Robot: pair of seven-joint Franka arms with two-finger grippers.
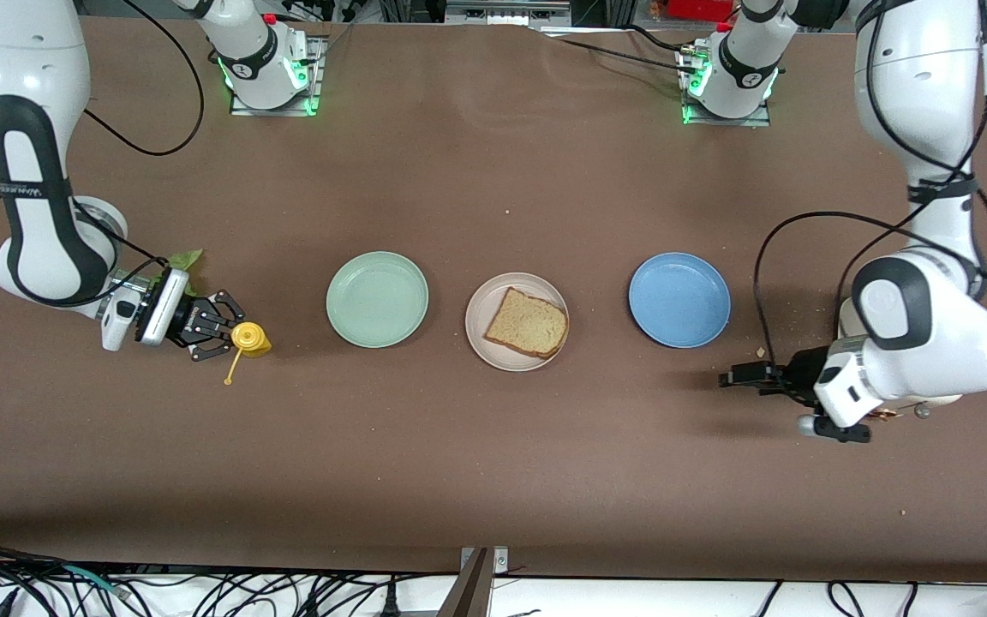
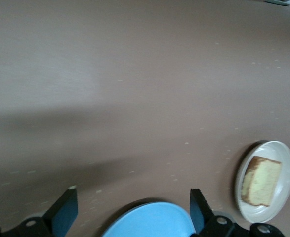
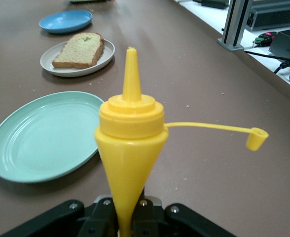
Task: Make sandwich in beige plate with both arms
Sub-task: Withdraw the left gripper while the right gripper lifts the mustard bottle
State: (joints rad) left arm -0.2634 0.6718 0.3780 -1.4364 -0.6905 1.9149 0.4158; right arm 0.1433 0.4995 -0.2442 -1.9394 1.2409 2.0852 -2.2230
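A brown table [image 1: 493,480] is carrying three round plates lying in a row across its middle, each apart from the next with bare tabletop showing between them. The beige plate [image 1: 517,321] is sitting in the centre of the row, holding one square slice of bread [image 1: 528,323] with a darker crust; the slice is lying flat inside the rim. A mint-green plate [image 1: 377,299] is lying beside it toward the right arm's end of the table, and a blue plate [image 1: 679,299] is lying beside it toward the left arm's end. The right pincer [image 1: 224,330] is sitting low near the right arm's end of the table, well apart from the green plate, and is clamping a yellow squeeze bottle [image 1: 251,339] by its narrow body; the bottle's cap [image 3: 256,138] is hanging loose on a thin strap. A green lettuce leaf [image 1: 185,260] is peeking out by the right arm's wrist. The left pincer [image 1: 738,377] is hovering near the left arm's end of the table, close to the blue plate, with its fingers [image 2: 65,211] spread wide and holding nothing. A broad strip of bare table is running along the edge nearest the front camera, and another is lying between the plates and the arm bases.
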